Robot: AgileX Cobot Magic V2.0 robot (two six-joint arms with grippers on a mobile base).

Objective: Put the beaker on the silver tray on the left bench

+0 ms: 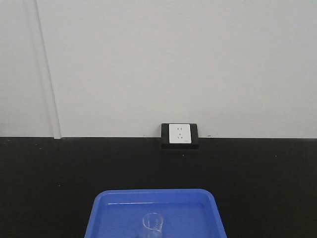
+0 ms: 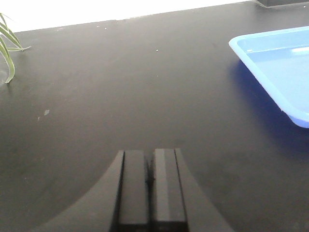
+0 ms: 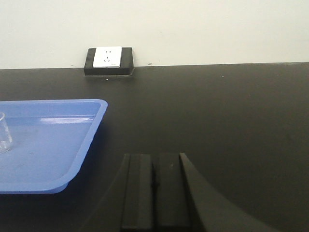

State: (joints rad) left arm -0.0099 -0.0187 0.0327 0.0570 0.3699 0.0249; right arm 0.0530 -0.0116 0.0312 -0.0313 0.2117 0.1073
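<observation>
Thin green leaves [image 2: 10,39] reach in at the upper left of the left wrist view, above a wide stretch of matte black counter [image 2: 120,87]. At the bottom centre of that frame the left claw [image 2: 150,159] is clenched, its two dark fingers pressed flat together with nothing between them. A corner of the blue tray [image 2: 268,36] enters at the upper right, resting on the counter well apart from the claw.

In the front-facing view the tray fills the bottom centre. The beaker [image 1: 152,223], small and clear, sits inside it near the lower edge of the frame. Above it, where the counter meets the white wall [image 1: 173,59], is a black-framed white socket [image 1: 179,134].

In the right wrist view the beaker stands upright at the far left edge, on the tray floor. The socket shows at the upper left. The right claw [image 3: 153,162], at the bottom centre, is likewise clenched on nothing, to the right of the tray's near corner and apart from it.
</observation>
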